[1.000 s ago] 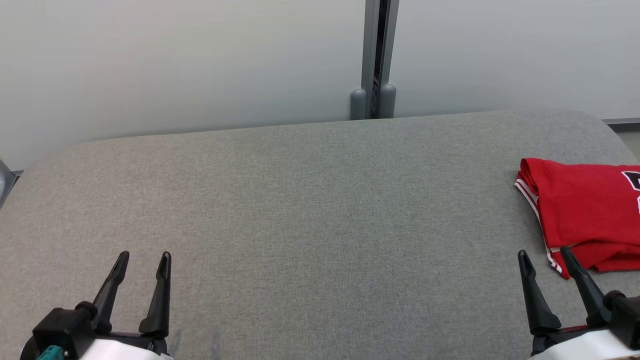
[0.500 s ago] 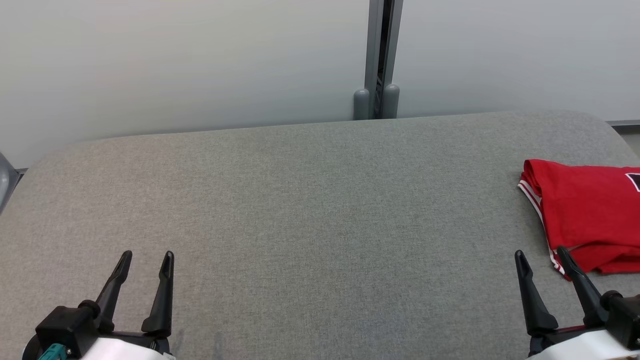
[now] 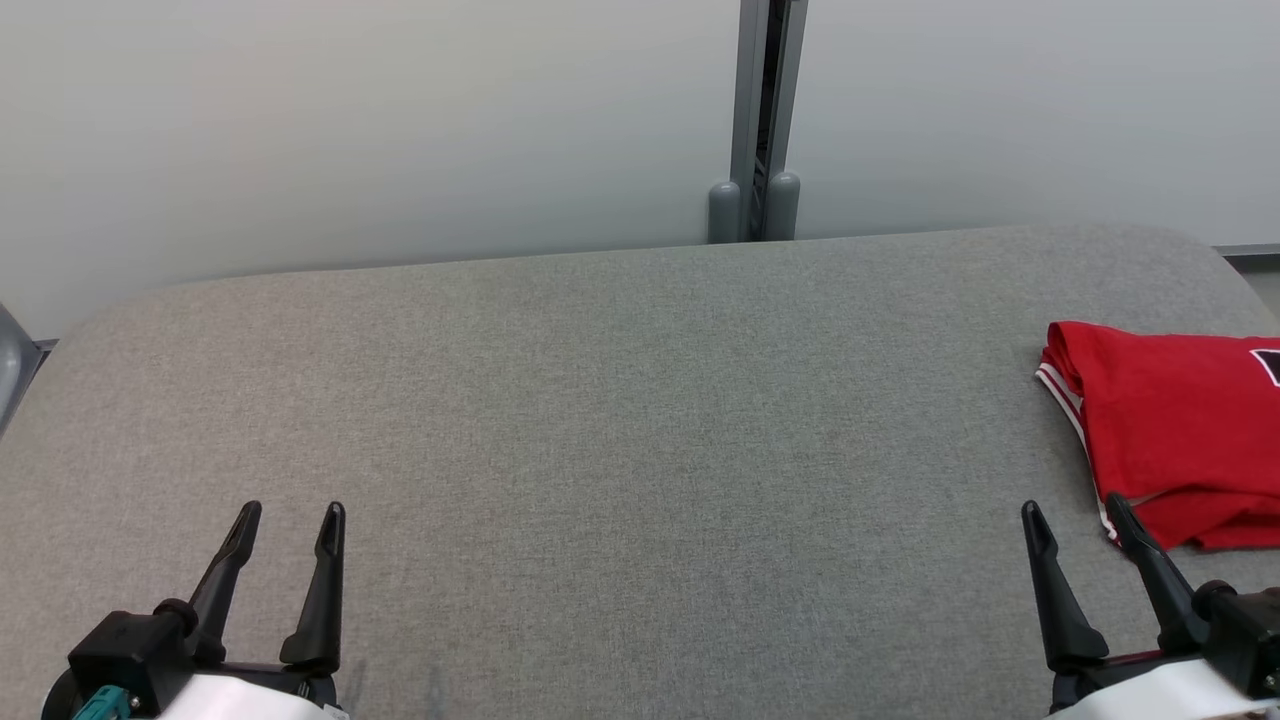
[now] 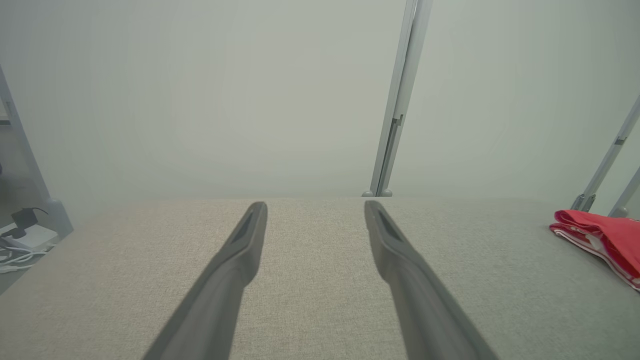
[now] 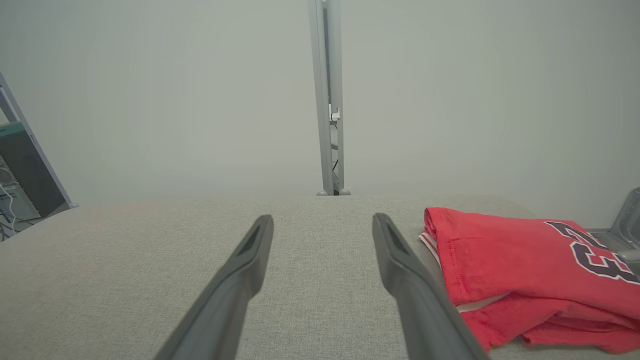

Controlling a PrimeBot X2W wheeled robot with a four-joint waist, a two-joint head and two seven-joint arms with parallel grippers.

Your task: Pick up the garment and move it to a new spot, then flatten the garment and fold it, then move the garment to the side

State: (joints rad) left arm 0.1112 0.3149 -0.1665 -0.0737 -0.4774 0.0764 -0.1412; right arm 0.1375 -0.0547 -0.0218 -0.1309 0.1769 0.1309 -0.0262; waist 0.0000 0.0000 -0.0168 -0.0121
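At near edge of table [image 3: 640, 420], task looks nearly done, judging by layout: garment [image 3: 1180, 420] is already a folded red bundle and sits at the table's right side, not mid-table. Pick-up, flatten, fold and move-aside all seem finished. Left to do, at most: arms retreat, maybe a tidy of the loose lower layer that sticks out at the bundle's near corner.

Left fingers [image 3: 320, 590] raised well above the table at near left, spread wide, holding nothing, touching nothing, grey cloth top visible between them in left wrist view. Right fingers [image 3: 1056, 590] raised well above the table at near right, also spread wide and holding nothing. The outer right one points at the garment's near left corner and only overlaps it in head view. Right wrist view shows a gap, with no contact.

Garment lies mid-depth at far right, partly cut by frame edge in head view, striped trim at its left edge, dark number print on top. Well apart from left fingers.

Beyond the table: pale wall, grey post [image 3: 755, 120] at centre back.
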